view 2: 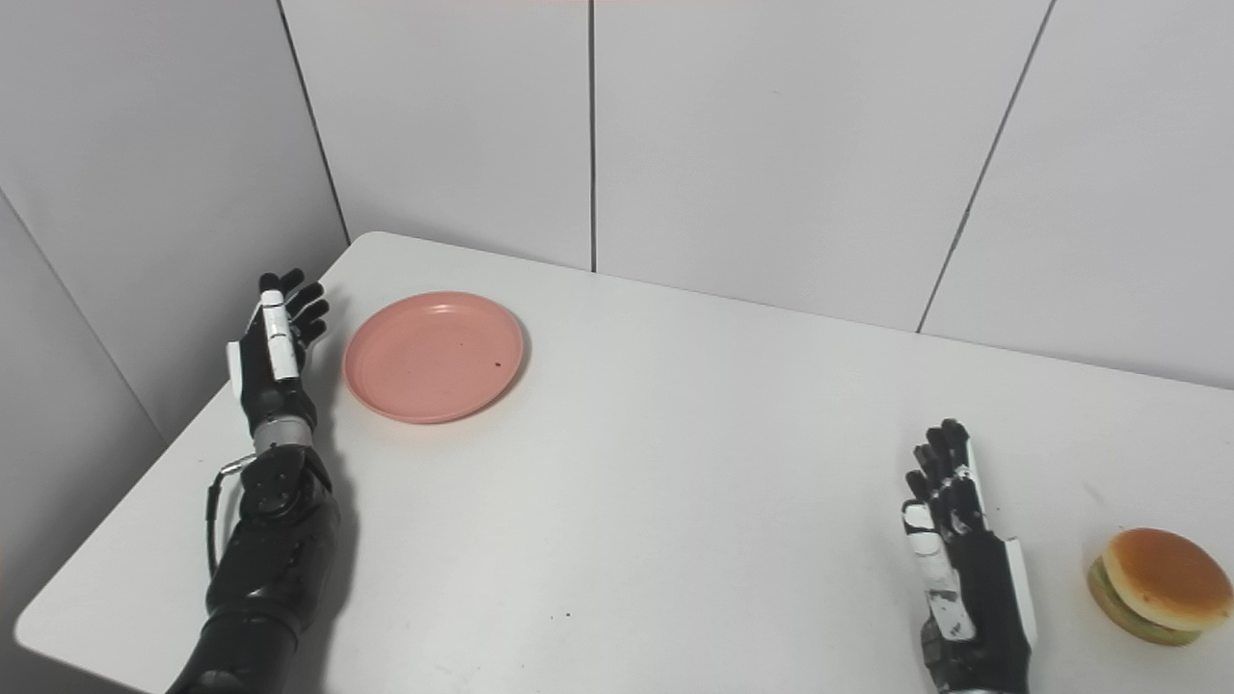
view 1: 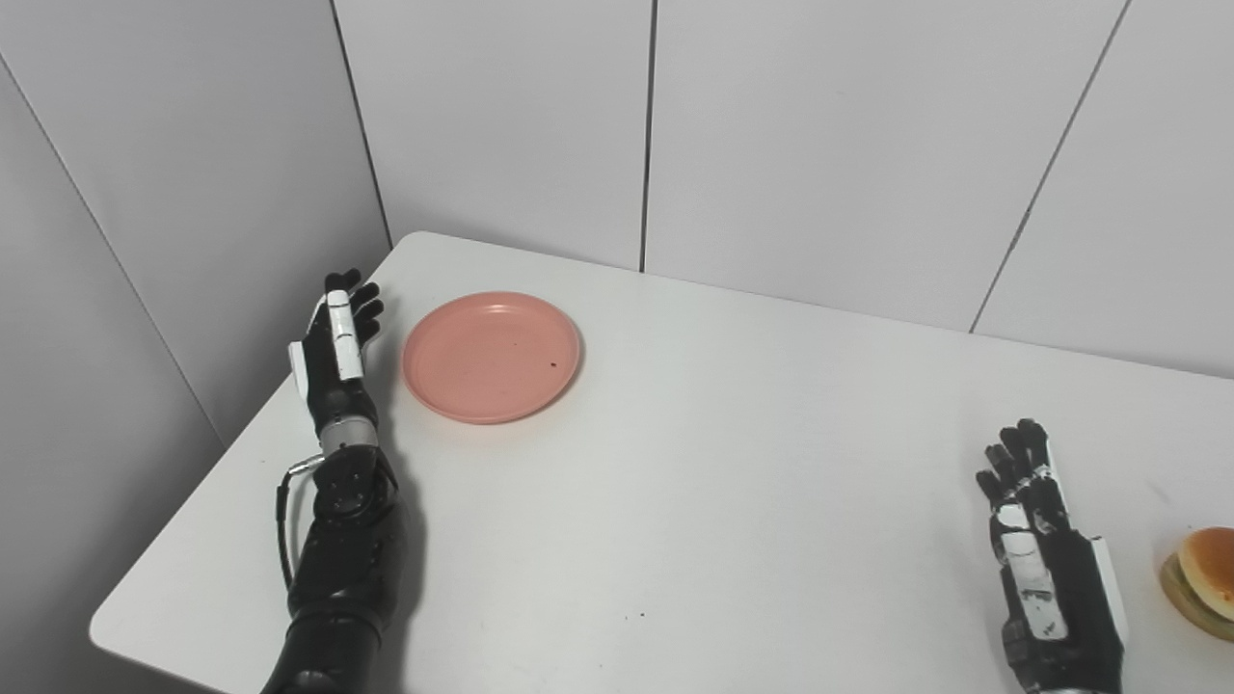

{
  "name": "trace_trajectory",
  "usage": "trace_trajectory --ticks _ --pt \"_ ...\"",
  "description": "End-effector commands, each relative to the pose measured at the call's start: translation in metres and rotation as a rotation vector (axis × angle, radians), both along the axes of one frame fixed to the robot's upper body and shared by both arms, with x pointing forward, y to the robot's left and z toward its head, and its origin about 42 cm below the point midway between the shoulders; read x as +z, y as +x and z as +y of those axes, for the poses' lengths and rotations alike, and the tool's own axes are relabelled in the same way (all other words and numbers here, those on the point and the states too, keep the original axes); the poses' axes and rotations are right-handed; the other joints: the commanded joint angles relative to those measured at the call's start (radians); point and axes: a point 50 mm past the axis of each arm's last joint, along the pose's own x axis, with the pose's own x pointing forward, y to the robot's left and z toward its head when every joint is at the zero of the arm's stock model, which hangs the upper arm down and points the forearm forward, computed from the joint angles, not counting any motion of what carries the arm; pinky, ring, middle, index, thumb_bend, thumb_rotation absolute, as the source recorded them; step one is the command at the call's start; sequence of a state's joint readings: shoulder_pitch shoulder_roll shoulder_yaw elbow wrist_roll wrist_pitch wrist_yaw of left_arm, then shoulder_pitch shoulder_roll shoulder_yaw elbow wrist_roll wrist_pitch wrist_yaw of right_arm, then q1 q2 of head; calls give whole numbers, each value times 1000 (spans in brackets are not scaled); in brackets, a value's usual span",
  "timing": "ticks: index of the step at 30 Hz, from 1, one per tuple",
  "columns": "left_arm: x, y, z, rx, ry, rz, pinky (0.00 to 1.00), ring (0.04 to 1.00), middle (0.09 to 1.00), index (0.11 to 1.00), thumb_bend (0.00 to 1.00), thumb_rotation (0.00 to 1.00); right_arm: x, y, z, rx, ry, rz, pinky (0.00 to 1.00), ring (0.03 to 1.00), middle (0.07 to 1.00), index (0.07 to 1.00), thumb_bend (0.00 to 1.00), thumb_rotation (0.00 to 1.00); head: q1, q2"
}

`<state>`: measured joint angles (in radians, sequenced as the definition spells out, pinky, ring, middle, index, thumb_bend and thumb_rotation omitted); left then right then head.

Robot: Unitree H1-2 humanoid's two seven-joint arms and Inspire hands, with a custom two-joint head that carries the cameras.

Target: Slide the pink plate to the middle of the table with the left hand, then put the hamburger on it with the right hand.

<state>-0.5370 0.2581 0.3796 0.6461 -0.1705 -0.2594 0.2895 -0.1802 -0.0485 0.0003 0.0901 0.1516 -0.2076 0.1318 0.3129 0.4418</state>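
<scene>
Left hand (view 1: 337,352) fingers straight and loosely apart, empty, just left of pink plate (view 1: 492,357) at frame's upper left; I'd press its edge flat against the rim and push right slowly toward table (view 1: 723,482) centre.

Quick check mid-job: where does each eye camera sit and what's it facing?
Left eye view: on the head, looking down at the table; burger cut off by the right edge; both arms show.
Right eye view: beside it, slightly rightward; whole burger visible.
Shared: pink plate, left hand and right hand, both open.
</scene>
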Motion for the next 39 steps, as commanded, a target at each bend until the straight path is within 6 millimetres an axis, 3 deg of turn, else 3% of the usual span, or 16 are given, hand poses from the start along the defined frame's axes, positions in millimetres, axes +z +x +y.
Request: trace_trajectory --ticks 1,5,13,22,39 --pt "30 17 6 -14 50 -57 823 791 777 761 677 1000 -33 -20 -12 -38 -2 111 1000 997 1000 1000 502 755 -3 1" --pt "29 23 2 -22 37 -44 767 764 756 751 639 1000 -32 -20 -12 -32 5 114 1000 1000 1000 1000 505 756 -5 4" --pt "25 27 -21 -107 20 -45 779 762 748 745 568 1000 -31 -21 -12 -31 2 109 1000 997 1000 1000 485 768 -10 7" --pt "17 27 -40 -222 -18 -30 791 781 769 770 644 1000 -30 -20 -11 -37 -2 103 1000 995 1000 1000 493 768 -22 9" --pt "10 27 -79 -359 -145 -16 762 755 744 739 629 1000 -28 -21 -8 -41 2 111 983 988 1000 1000 483 766 -53 15"
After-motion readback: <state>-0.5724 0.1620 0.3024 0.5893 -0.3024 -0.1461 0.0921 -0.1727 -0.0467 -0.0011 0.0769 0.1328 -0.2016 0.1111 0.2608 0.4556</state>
